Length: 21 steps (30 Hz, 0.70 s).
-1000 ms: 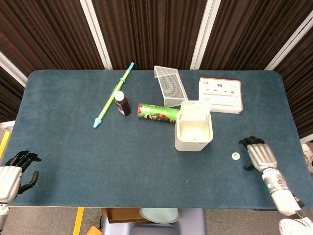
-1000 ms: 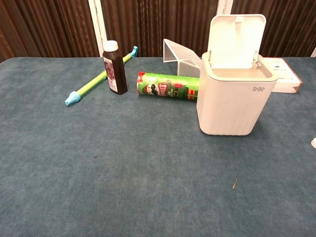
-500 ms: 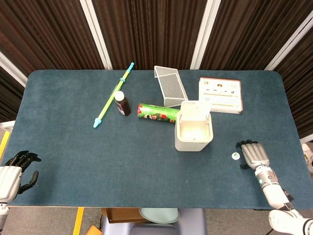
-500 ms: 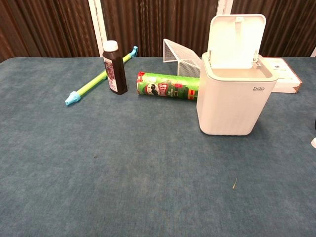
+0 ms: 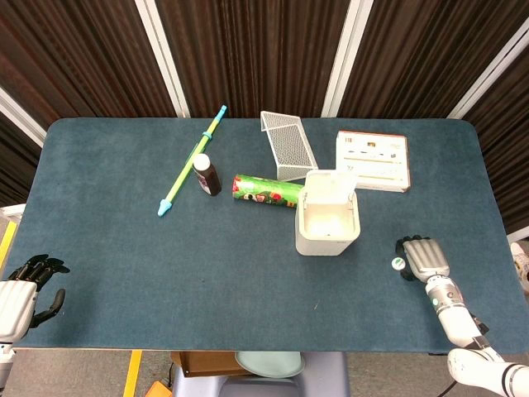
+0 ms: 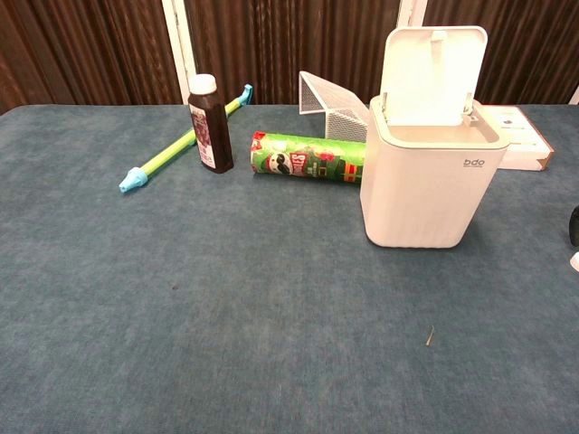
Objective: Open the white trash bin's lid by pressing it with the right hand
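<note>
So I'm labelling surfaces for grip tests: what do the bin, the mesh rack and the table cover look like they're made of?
Bin: likely plastic, smooth matte white with soft rounded moulded edges. Mesh rack: probably metal, white-coated, with a fine see-through grid. Table cover: looks like felt or short-pile fabric, dark teal, fuzzy and without shine.
</note>
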Motion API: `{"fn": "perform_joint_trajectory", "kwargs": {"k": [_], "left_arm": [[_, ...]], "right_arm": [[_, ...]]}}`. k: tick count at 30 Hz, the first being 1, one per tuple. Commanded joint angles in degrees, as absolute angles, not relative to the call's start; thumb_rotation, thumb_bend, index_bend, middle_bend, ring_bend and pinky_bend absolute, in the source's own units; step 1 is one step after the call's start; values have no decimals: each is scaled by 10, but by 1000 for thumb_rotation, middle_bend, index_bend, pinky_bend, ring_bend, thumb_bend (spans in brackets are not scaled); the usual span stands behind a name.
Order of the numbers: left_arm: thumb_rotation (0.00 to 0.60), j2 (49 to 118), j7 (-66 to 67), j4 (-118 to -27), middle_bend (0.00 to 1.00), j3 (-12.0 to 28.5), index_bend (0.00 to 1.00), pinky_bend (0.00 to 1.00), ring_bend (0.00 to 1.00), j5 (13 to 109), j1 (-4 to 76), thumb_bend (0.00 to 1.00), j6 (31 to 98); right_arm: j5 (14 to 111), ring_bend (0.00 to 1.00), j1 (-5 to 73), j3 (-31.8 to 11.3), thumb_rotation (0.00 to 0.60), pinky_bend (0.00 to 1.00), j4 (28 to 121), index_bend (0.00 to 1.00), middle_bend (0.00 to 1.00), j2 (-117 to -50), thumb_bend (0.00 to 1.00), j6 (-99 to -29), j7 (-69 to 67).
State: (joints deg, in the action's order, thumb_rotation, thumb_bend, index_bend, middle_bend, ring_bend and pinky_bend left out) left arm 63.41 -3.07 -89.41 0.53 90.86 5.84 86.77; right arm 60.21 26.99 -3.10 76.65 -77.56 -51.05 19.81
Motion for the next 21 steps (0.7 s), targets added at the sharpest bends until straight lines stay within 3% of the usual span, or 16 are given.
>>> {"fn": "perform_joint_trajectory", "kwargs": {"k": [1,9,21], "left_arm": [[600,634,-31,-894,287,5,378,363,177,908,59,468,867],[600,634,-32,-894,287,5,378,363,178,910,58,468,869],[600,634,-32,-894,287,5,378,363,178,911,58,469,870]], "right_arm": [[601,377,271,-31,600,470,764,522,434,-778,354,-508,198],[604,383,272,-30,600,476,758,528,437,-783,355,-505,191],[613,469,269,-30,600,560,747,631,498,-790,368,-514,182]]}}
